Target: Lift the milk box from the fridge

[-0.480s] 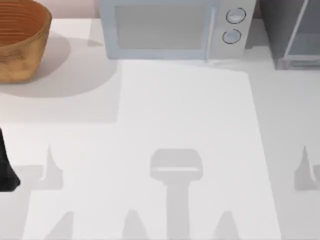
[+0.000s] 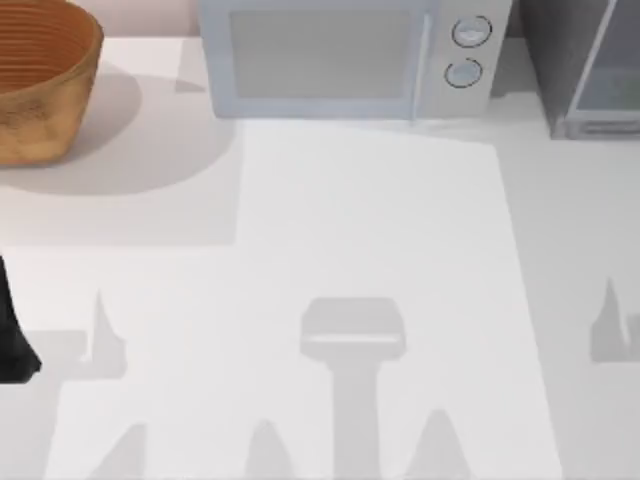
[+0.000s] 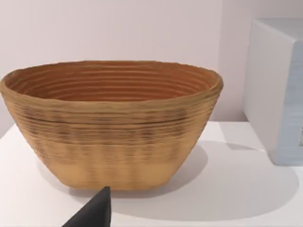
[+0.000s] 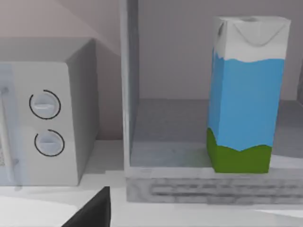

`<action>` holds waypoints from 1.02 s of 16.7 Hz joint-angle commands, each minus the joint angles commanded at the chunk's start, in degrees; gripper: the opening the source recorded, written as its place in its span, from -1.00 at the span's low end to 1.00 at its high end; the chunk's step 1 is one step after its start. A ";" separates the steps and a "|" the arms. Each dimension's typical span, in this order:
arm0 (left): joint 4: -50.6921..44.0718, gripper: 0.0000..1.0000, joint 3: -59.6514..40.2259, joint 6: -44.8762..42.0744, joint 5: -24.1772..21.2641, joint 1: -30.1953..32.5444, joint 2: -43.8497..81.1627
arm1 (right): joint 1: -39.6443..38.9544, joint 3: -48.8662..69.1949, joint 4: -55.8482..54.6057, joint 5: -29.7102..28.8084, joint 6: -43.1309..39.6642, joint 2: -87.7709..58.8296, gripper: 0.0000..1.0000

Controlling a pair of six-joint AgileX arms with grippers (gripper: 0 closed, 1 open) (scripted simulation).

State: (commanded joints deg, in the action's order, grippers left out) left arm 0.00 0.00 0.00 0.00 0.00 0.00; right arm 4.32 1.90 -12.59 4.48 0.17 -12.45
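The milk box [image 4: 246,94], white on top with sky-blue sides and a green base, stands upright on the floor of the fridge [image 4: 189,191] in the right wrist view. It is some way ahead of my right gripper [image 4: 92,213], of which a dark tip shows at the picture's lower edge. In the top view the fridge [image 2: 560,50] is the dark grey cabinet at the back right corner, cut by the edge. My left arm [image 2: 12,345] sits at the table's left edge, and its gripper [image 3: 94,213] faces the basket.
A pale blue-grey microwave [image 2: 320,60] with two round dials [image 4: 45,123] stands at the back centre, just left of the fridge. A woven brown basket [image 2: 40,80] sits at the back left. The white table [image 2: 370,220] lies bare across its middle and front.
Shadows near the table's front right have shifted a little to the left. The left arm, the basket, the microwave and the fridge stay where they were.
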 joint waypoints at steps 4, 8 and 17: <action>0.00 1.00 0.00 0.00 0.00 0.00 0.00 | 5.86 1.94 -17.93 5.57 0.26 -19.45 1.00; 0.00 1.00 0.00 0.00 0.00 0.00 0.00 | 12.41 3.46 -37.96 11.80 0.62 -44.02 1.00; 0.00 1.00 0.00 0.00 0.00 0.00 0.00 | 24.23 7.46 -73.59 23.04 0.92 -84.01 1.00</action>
State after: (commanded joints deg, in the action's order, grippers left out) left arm 0.00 0.00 0.00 0.00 0.00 0.00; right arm 28.56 9.35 -86.18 27.52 1.09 -96.46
